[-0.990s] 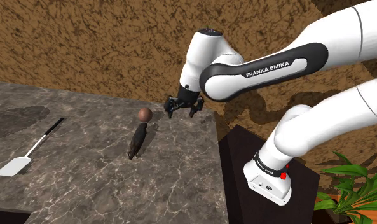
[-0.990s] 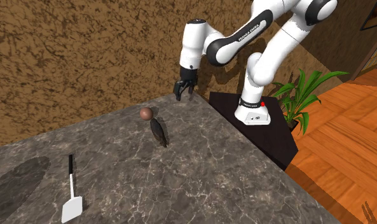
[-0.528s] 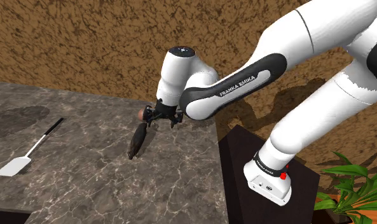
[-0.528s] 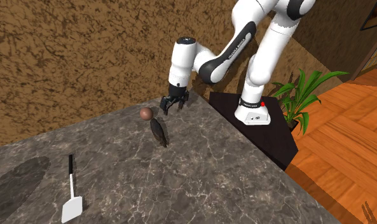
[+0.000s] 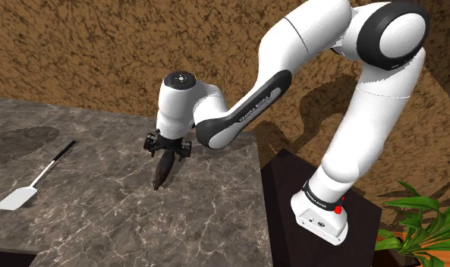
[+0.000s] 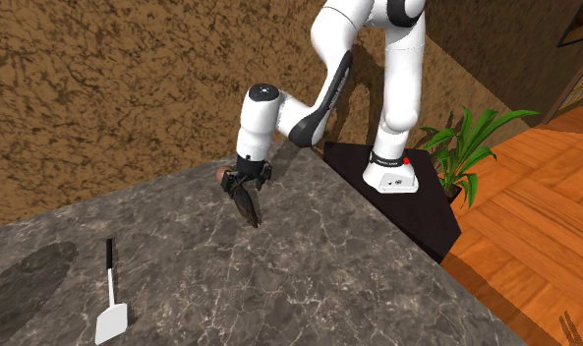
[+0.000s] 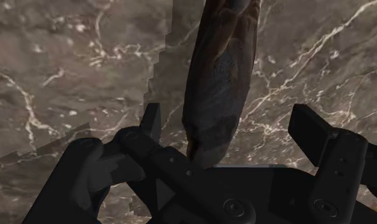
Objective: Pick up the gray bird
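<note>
Fingers (image 7: 311, 133) stand spread on either side of the dark gray-brown bird (image 7: 219, 76), and in the wrist view neither one touches it. The bird lies flat and lengthwise on the marbled bench (image 5: 102, 220), in its right half in the shoulder view, just beneath the fingers. A white spatula (image 5: 32, 180) with a black handle lies well apart, toward the shoulder view's left.
</note>
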